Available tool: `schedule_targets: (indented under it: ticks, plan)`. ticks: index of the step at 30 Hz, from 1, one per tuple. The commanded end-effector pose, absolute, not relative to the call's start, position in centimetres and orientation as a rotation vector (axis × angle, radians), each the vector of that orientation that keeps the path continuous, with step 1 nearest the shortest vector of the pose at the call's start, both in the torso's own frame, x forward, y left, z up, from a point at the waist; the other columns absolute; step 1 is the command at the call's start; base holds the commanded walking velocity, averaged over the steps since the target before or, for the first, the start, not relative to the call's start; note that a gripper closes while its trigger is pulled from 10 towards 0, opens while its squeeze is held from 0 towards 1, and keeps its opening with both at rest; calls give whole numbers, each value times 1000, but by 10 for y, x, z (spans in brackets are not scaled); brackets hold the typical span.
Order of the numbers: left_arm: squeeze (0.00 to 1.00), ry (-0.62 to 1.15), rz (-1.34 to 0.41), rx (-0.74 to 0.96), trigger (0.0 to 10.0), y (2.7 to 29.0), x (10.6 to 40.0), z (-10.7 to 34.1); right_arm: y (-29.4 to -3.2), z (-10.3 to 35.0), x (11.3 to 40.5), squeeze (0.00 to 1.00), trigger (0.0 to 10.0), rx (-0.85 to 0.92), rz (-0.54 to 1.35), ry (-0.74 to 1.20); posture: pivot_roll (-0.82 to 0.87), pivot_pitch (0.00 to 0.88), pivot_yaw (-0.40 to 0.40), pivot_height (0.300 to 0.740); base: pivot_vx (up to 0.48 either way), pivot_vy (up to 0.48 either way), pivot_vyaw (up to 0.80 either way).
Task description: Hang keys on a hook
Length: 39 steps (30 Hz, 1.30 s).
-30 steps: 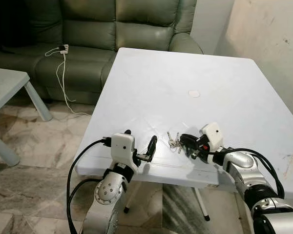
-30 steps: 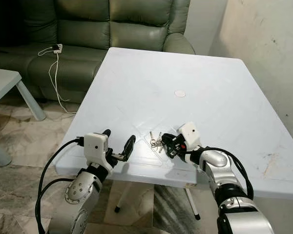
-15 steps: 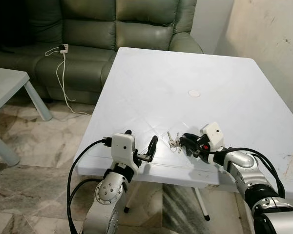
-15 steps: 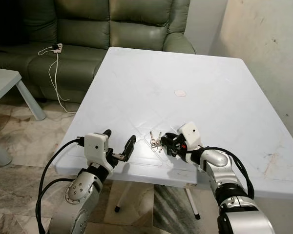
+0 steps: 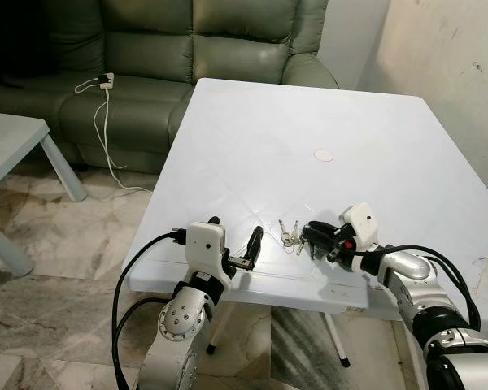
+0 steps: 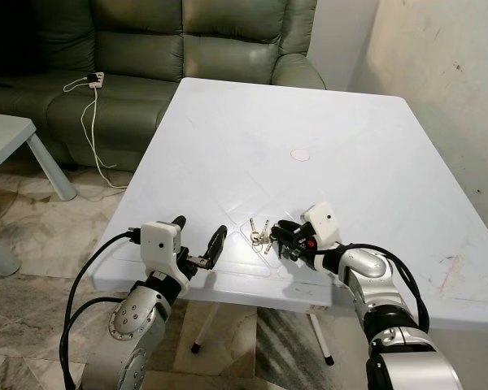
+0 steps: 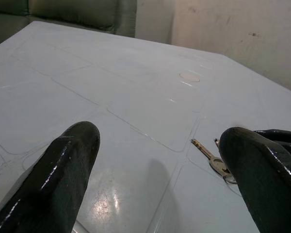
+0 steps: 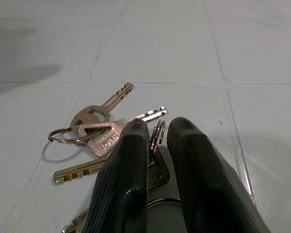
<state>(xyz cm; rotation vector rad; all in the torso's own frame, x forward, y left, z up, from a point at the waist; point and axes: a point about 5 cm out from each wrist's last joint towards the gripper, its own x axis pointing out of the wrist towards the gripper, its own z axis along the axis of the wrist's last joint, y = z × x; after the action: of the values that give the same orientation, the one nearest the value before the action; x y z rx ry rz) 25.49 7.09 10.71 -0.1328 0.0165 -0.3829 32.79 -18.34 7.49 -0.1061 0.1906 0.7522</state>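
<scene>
Our right gripper [image 8: 153, 150] rests low on the white table [image 5: 309, 114], its two fingers nearly together, pinching the ring of the keys [image 8: 99, 133], which lie flat near the table's front edge. Our left gripper [image 5: 232, 244] hovers at that edge just beside them, its fingers spread wide and holding nothing.

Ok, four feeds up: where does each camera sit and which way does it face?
Left eye and right eye views: on the head, looking forward and down over the white table; both arms show.
Left wrist view: along the open left tool across the tabletop.
Right wrist view: along the right tool, fingers pinched on the keys.
Shared: the keys and the table in every view.
</scene>
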Motion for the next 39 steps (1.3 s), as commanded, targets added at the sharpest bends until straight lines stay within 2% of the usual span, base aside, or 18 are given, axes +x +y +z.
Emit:
schedule_targets:
  ticks: [1, 7, 8, 23, 27, 29, 30, 31, 32, 33, 34, 39]
  plan:
    - [0, -5, -406, -187, 10000, 56, 253, 116, -190, 76, 328, 0, 10000, -102, 735, 188, 60, 55, -100, 740, 0, 0, 0]
    - [0, -6, -402, -190, 10000, 56, 252, 116, -190, 75, 327, 0, 10000, -105, 733, 195, 62, 62, -100, 740, 0, 0, 0]
    - [0, -5, -400, -192, 10000, 57, 252, 116, -190, 74, 327, 0, 0, -99, 735, 193, 63, 65, -101, 740, 0, 0, 0]
    - [0, -1, -391, -192, 10000, 59, 252, 115, -189, 77, 327, 0, 0, -75, 728, 155, 63, 71, -104, 740, 0, 0, 0]
    - [0, -2, -387, -191, 10000, 59, 253, 116, -190, 82, 329, 0, 0, -32, 692, 110, 64, 68, -103, 740, 0, 0, 0]
    - [0, -3, -388, -191, 10000, 60, 253, 115, -192, 88, 331, 0, 0, 76, 668, 49, 64, 67, -103, 740, 0, 0, 0]
    - [0, -3, -388, -191, 10000, 60, 253, 115, -192, 88, 331, 0, 0, 76, 668, 49, 64, 67, -103, 740, 0, 0, 0]
    - [0, -3, -388, -191, 10000, 60, 253, 115, -192, 90, 332, 0, 941, 104, 655, 30, 64, 67, -103, 740, 0, 0, 0]
    - [0, -2, -388, -192, 10000, 60, 253, 115, -193, 92, 332, 0, 941, 133, 650, 14, 64, 67, -103, 740, 0, 0, 0]
    - [0, -2, -388, -192, 10000, 60, 253, 115, -193, 93, 333, 0, 3216, 160, 645, 4, 64, 67, -103, 740, 0, 0, 0]
    - [0, -2, -389, -193, 10000, 60, 254, 115, -195, 96, 334, 0, 10000, 188, 626, -8, 62, 61, -100, 740, 0, 0, 0]
    - [0, -5, -392, -194, 10000, 60, 256, 116, -201, 105, 341, 0, 10000, 351, 557, -60, 58, 53, -95, 740, 0, 0, 0]
